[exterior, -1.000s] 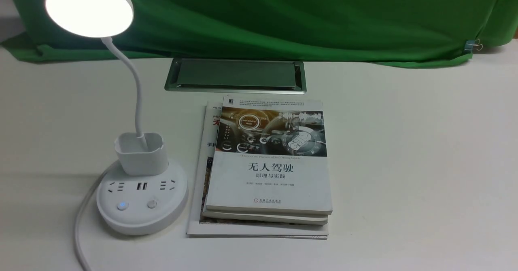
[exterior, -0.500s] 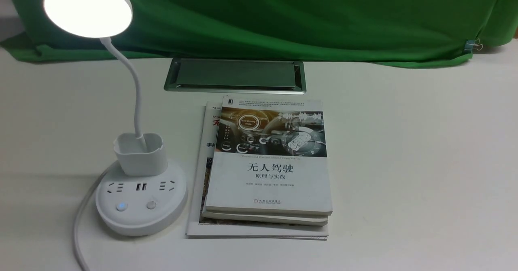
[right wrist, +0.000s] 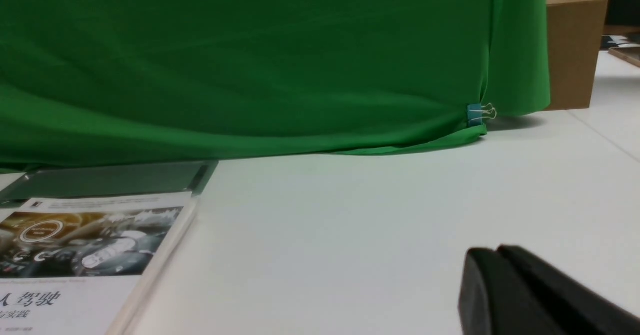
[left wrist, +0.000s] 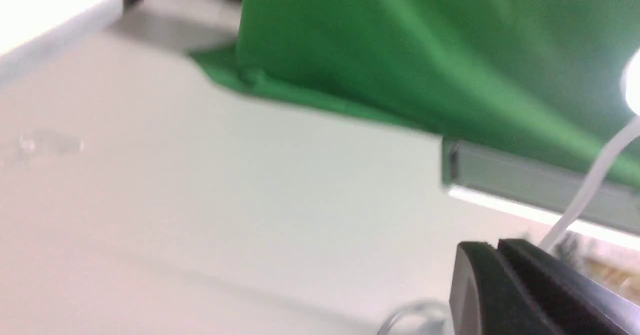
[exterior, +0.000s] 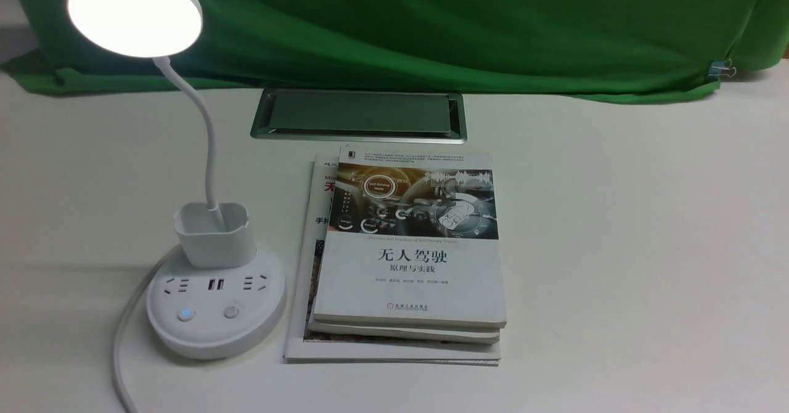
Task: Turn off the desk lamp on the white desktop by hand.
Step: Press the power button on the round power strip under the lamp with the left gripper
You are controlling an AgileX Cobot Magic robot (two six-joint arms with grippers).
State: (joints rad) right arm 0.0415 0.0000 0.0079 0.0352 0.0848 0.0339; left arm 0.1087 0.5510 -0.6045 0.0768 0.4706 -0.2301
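While the desk lamp stands upright left of your books, its neck's long axis rises, bending left to the lit disc. Your left wrist view shows the closed left gripper; the right wrist view, the closed right gripper and a cardboard box beyond the books, to their right.

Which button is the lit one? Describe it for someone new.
On the white desktop, left of the books, stands the desk lamp. Its round base has two small round buttons on the near side, below the sockets. The left button glows blue; its neighbour is unlit.
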